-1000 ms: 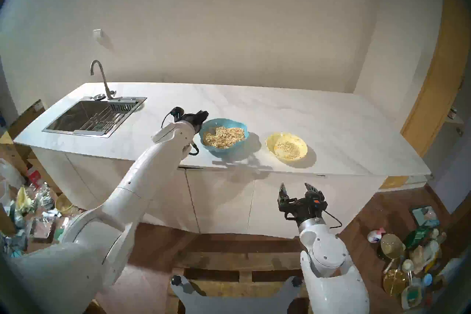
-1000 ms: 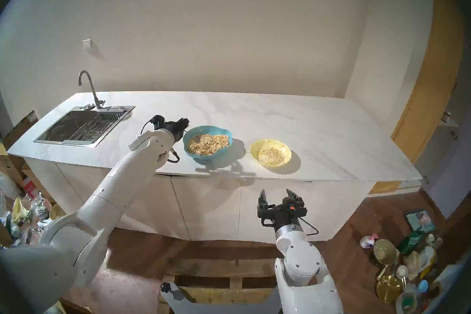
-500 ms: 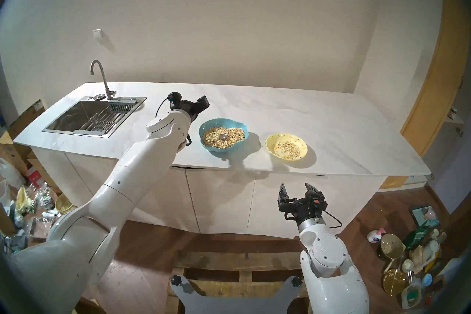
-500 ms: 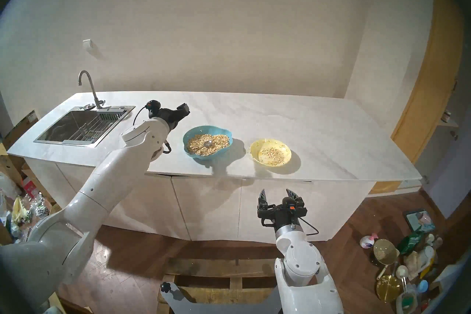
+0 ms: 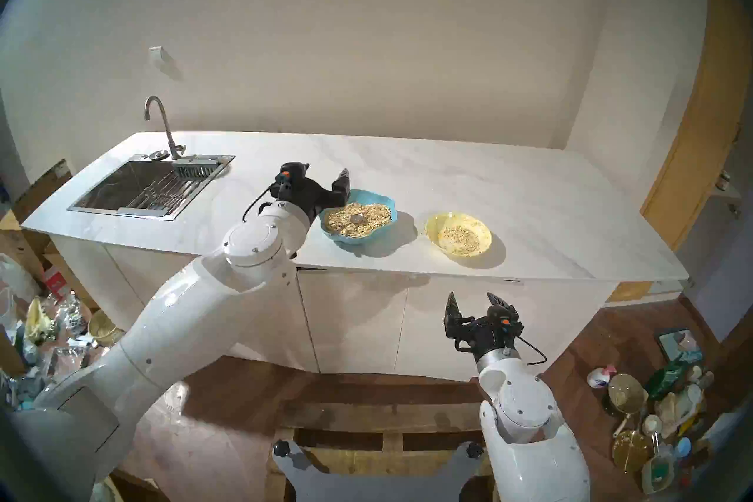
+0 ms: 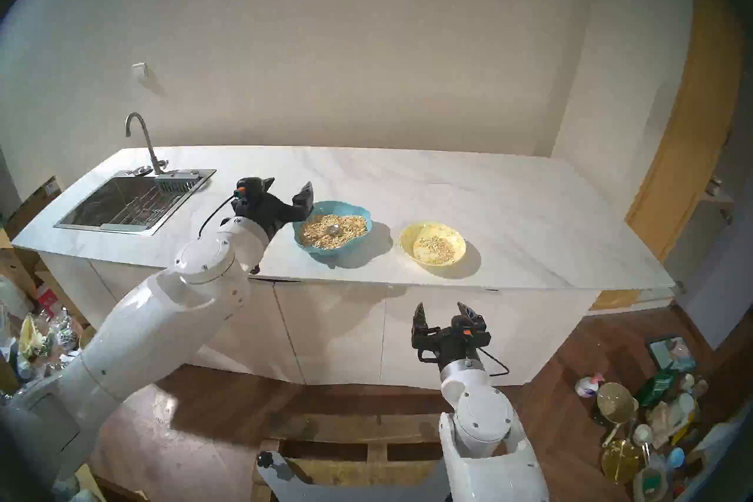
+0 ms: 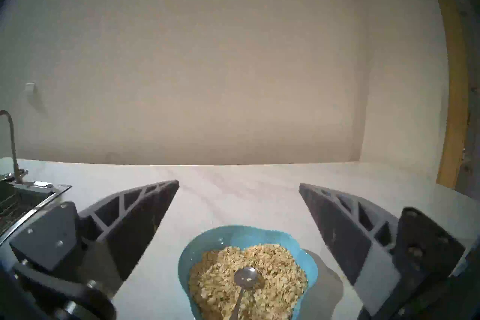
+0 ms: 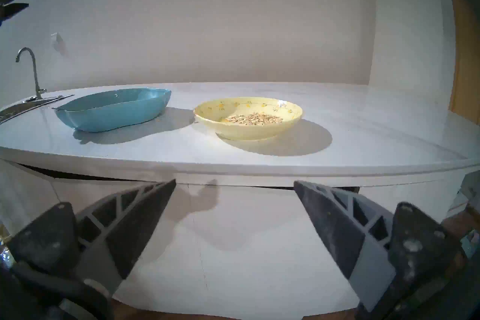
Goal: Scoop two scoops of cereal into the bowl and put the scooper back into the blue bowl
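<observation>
Cereal (image 7: 249,283) lies heaped in the blue bowl (image 5: 383,199), and the scooper (image 7: 245,279) rests in that heap, its oval head up on the flakes and its thin handle running toward the bowl's near rim. A smaller patch of cereal sits in the bowl (image 5: 458,234), the shallow pale-yellow dish standing apart from the blue bowl on its right, both on the white surface (image 5: 448,171). Left of the blue bowl, the left tool (image 7: 239,187) hovers above the surface, its jaws wide and holding nothing. The right tool (image 5: 474,303) hangs in front of the surface's edge, lower than the blue bowl, jaws also spread wide and empty. A sink (image 5: 150,185) lies further left of the blue bowl.
</observation>
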Motion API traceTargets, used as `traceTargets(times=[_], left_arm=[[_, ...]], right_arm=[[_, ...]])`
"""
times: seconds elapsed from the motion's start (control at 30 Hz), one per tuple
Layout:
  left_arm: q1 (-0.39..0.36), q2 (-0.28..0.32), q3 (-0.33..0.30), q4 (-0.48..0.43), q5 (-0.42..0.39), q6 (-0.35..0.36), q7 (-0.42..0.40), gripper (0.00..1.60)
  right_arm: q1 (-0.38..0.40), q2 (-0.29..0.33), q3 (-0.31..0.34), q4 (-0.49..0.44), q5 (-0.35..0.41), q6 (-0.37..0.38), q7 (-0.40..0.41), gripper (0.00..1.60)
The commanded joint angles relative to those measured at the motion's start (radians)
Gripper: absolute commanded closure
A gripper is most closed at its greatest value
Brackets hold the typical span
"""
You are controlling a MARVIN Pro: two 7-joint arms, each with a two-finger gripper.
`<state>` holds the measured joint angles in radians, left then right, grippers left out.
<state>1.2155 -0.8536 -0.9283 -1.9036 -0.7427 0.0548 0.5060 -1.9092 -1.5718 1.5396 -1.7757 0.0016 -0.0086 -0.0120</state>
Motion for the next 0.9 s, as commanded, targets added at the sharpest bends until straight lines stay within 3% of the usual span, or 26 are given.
traceTargets(times=[0.0, 0.13, 0.27, 0.3, 0.43, 0.53, 0.87], left_arm=[[0.118, 0.086, 0.011, -0.127, -0.02, -0.042, 0.129, 0.0], [0.189, 0.174, 0.035, -0.245, -0.042, -0.068, 0.282, 0.0], [0.233, 0.193, 0.035, -0.278, -0.035, -0.094, 0.338, 0.0], [0.253, 0.201, 0.045, -0.289, -0.026, -0.131, 0.349, 0.0], [0.269, 0.219, 0.061, -0.289, -0.055, -0.241, 0.335, 0.0], [0.273, 0.226, 0.07, -0.285, -0.044, -0.278, 0.319, 0.0], [0.262, 0.223, 0.082, -0.266, -0.046, -0.3, 0.297, 0.0]], right_arm=[[0.007, -0.002, -0.001, -0.024, 0.001, -0.006, 0.0, 0.0], [0.005, -0.003, -0.001, -0.027, 0.001, -0.006, -0.001, 0.0], [0.004, -0.003, -0.001, -0.028, 0.001, -0.006, -0.001, 0.0], [0.004, -0.003, -0.001, -0.029, 0.001, -0.005, -0.001, 0.0], [0.004, -0.003, -0.001, -0.029, 0.001, -0.005, -0.001, 0.0], [0.003, -0.003, -0.001, -0.03, 0.001, -0.005, -0.001, 0.0], [0.003, -0.003, -0.001, -0.03, 0.001, -0.005, -0.001, 0.0]])
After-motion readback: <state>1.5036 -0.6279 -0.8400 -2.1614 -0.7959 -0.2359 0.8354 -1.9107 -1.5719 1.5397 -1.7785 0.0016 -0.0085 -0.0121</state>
